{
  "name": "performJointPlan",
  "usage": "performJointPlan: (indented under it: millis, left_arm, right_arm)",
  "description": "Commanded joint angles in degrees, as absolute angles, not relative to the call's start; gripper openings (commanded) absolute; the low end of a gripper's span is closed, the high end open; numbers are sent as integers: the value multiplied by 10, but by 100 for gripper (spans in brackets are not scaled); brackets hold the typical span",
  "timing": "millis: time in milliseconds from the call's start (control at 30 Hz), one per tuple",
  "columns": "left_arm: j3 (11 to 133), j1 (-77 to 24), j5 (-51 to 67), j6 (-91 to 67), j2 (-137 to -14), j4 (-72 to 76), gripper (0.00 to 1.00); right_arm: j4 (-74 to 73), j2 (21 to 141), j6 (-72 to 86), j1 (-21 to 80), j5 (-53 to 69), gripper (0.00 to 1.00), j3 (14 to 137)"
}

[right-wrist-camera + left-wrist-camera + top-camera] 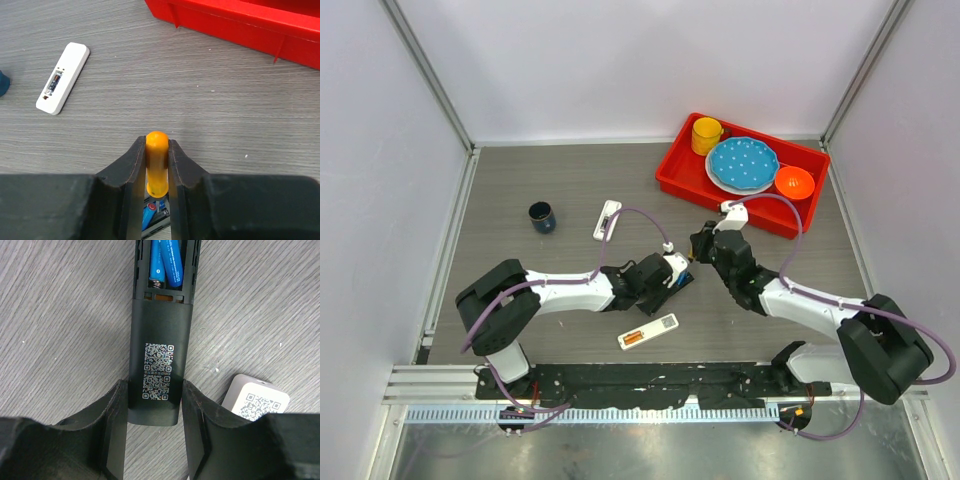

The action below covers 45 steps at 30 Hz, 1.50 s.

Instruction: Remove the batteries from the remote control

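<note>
I am watching the left gripper (154, 390) clamping its fingers on one end of the black remote (157, 325), which is lying back-up around the middle of the desk (520, 170). Its compartment is standing uncovered, with two blue batteries (167, 262) sitting side by side inside. The right gripper (157, 144) is pinching an orange-handled screwdriver (156, 175) tight between its fingers, hovering just over that compartment. A white remote (648, 332) is lying toward the desk's near edge, showing orange cells (633, 339) in its open bay.
</note>
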<state>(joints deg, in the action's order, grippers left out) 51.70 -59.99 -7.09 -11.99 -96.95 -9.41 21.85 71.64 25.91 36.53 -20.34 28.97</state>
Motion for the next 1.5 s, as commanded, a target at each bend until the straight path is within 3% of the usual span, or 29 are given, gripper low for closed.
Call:
performJointPlan:
  millis: [0, 600, 1467]
  left_arm:
    - [483, -613, -36, -132, -1007, -133, 0]
    - [483, -613, -38, -133, -1006, -132, 0]
    - [484, -613, -40, -133, -1011, -134, 0]
  right_arm:
    - [272, 726, 281, 364, -194, 1, 307]
    - [257, 758, 319, 365, -108, 1, 337]
    - [200, 702, 294, 326, -220, 1, 311]
